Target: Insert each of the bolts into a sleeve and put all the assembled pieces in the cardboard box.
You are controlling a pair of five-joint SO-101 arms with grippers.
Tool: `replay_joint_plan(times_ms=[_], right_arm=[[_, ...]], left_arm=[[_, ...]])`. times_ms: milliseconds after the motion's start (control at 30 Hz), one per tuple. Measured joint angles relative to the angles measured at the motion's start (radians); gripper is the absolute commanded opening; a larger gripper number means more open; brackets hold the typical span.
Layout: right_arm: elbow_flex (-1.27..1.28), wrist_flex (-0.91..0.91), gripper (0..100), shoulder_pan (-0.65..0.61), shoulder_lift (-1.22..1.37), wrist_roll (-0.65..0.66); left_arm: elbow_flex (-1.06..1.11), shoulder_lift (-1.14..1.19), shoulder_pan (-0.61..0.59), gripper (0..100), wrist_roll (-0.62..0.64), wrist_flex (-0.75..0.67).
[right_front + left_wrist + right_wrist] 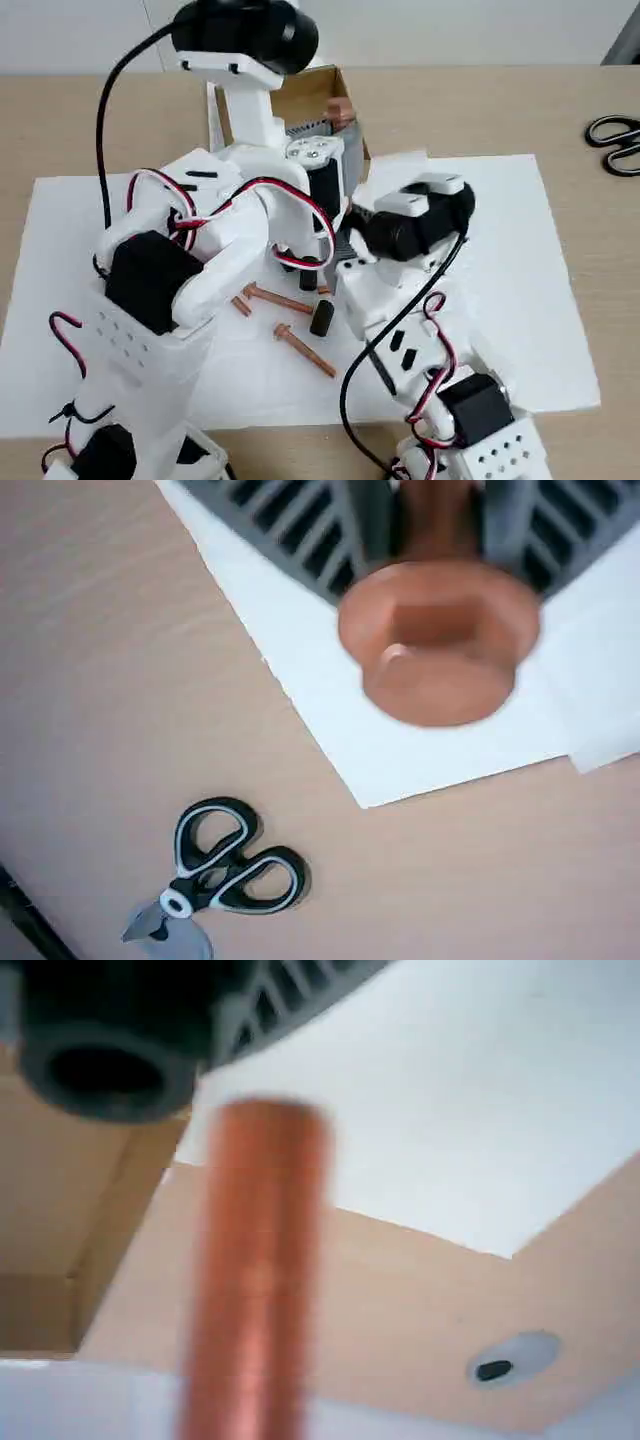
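My left gripper is shut on a copper bolt, whose hexagonal head faces the wrist camera between the grey jaws. My right gripper is shut on a black sleeve with its open bore showing. The held bolt's shaft stands just beside the sleeve, outside the bore. In the high view both grippers meet at the table's middle, left gripper above right gripper, close to the cardboard box. Three loose bolts and black sleeves lie on the white paper.
Scissors lie on the wooden table past the paper's far right corner. A copper piece shows at the box's right wall. Arm cables hang over the loose parts.
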Motion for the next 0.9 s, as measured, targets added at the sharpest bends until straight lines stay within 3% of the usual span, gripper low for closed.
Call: replay_joint_plan(times_ms=[900], right_arm=[[-0.064,0.137,0.2,-0.028,-0.012,-0.075]], left_arm=[[0.155,0.002,-0.032,1,0.000,-0.089]])
